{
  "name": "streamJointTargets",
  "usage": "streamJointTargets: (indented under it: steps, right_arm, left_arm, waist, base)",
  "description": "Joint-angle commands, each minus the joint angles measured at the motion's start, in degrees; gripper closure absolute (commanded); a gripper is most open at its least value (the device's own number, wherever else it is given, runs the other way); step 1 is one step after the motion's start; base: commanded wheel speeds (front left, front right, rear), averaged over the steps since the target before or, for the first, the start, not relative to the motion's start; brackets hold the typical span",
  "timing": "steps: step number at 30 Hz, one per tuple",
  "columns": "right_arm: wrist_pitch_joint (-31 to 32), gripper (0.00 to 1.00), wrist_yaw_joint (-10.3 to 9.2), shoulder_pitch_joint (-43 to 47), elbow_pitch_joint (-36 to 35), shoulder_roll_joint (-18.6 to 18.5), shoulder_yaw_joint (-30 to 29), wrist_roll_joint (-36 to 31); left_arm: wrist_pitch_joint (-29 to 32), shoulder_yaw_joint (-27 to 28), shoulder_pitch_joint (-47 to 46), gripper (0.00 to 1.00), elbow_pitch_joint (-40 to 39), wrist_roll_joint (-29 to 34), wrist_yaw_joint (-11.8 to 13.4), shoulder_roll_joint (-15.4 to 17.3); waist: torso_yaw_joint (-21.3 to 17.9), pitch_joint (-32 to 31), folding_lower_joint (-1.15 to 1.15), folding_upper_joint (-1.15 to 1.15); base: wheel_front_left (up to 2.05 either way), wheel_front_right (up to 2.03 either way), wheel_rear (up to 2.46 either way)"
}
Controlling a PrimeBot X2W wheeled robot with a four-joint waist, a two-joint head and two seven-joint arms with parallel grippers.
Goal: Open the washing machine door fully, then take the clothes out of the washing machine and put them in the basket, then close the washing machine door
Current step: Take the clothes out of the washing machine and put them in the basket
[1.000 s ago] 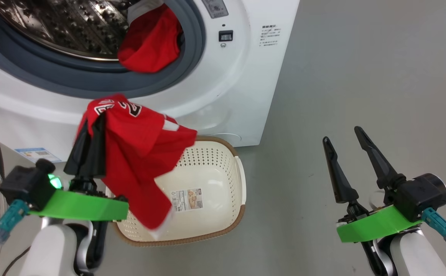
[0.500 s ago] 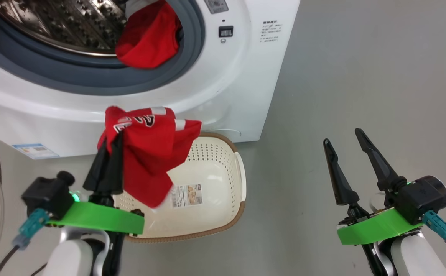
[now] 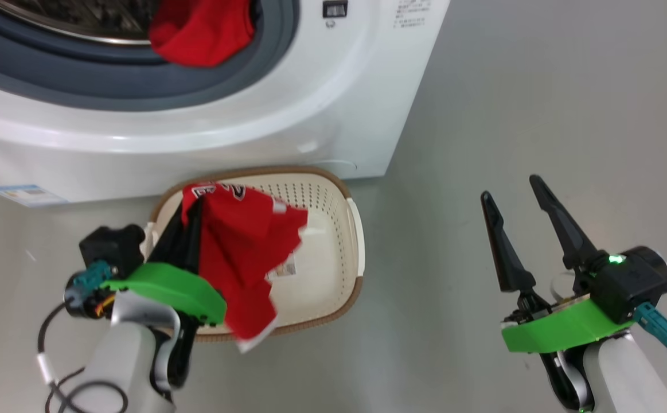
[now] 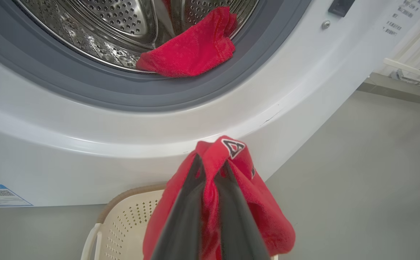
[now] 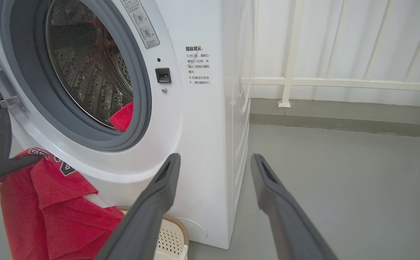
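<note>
The left gripper (image 4: 211, 163) is clamping a red jersey (image 3: 247, 241), dangling it over the basket (image 3: 342, 229) on the floor (image 3: 539, 86) by the washing machine (image 3: 310, 86). Another red garment (image 3: 201, 28) is lying at the drum (image 4: 123, 21) lip. The right gripper (image 3: 510, 187) is hovering, fingers apart.

There is one washing machine (image 3: 310, 115), with one steel drum (image 4: 105, 29) and one grey seal (image 3: 253, 80), and one basket (image 3: 354, 246). The red garments number two: the jersey (image 3: 247, 246) with printed numbers and the plain red cloth (image 3: 201, 28). Four dark fingers (image 3: 502, 252) show, two to each arm, with two green wrist mounts (image 3: 562, 332). There is one blue label sticker (image 3: 26, 195) and one barcode sticker (image 3: 287, 268).
</note>
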Motion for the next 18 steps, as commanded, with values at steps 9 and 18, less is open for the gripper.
streamJointTargets:
  steps: [9, 18]
  right_arm:
    - [-0.4, 0.0, 0.28, -2.7, -1.9, 0.0, 1.7, 0.9]
    - [-0.4, 0.0, 0.28, -5.0, -2.1, 0.0, 2.8, 1.5]
  left_arm:
    - [-1.4, 1.3, -9.6, 1.0, 13.3, -0.5, -1.1, 1.1]
    - [2.2, 1.9, -18.9, 1.0, 32.3, -2.8, -1.9, 0.9]
  waist:
    - [-2.4, 6.6, 0.0, 0.0]
    - [-4.6, 11.5, 0.0, 0.0]
  base:
    - [0.0, 0.0, 0.0]
    - [0.0, 0.0, 0.0]
